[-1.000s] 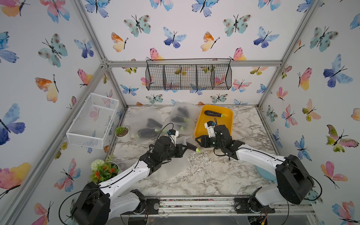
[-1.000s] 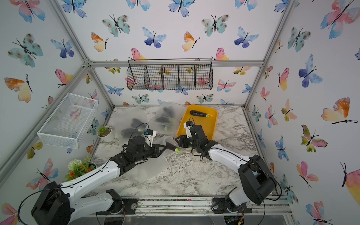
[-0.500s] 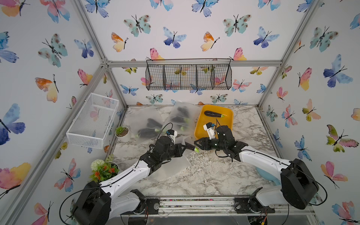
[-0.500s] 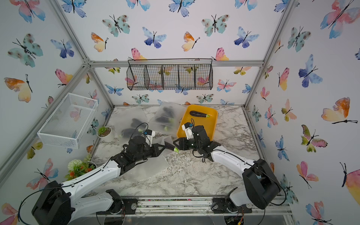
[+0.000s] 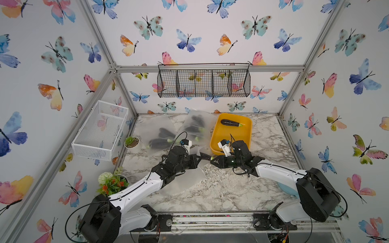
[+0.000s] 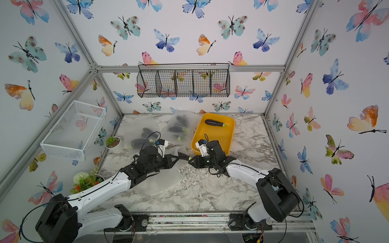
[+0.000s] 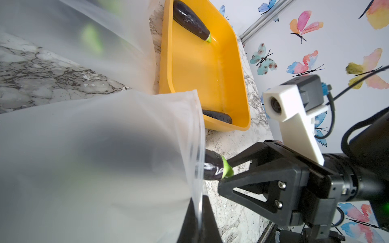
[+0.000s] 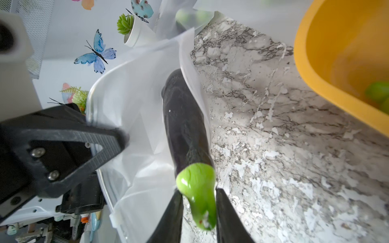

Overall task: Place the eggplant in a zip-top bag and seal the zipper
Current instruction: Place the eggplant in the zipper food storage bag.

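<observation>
A dark purple eggplant point(image 8: 185, 126) lies mostly inside the mouth of a frosted zip-top bag point(image 8: 134, 109), with its green stem end sticking out. My right gripper point(image 8: 199, 191) is closing on that stem; its fingers are on both sides of the green cap. My left gripper point(image 7: 199, 202) is shut on the bag's point(image 7: 105, 157) zipper rim and holds the mouth up. In both top views the two grippers meet tip to tip at mid table, the left gripper point(image 5: 201, 156) facing the right gripper point(image 5: 212, 160). The bag's point(image 5: 185, 181) body trails under the left arm.
A yellow tray point(image 5: 248, 126) behind the right gripper holds another eggplant point(image 5: 231, 122). Two filled frosted bags point(image 5: 160, 134) point(image 5: 194, 126) lie at the back. A small succulent pot point(image 5: 131, 142) and a flower pot point(image 5: 111, 183) stand at the left; a white wire basket point(image 5: 101, 128) hangs there.
The right gripper's jaws widened and have narrowed again on the stem. The right wrist has shifted slightly toward the front. The left arm has stayed still, holding the bag.
</observation>
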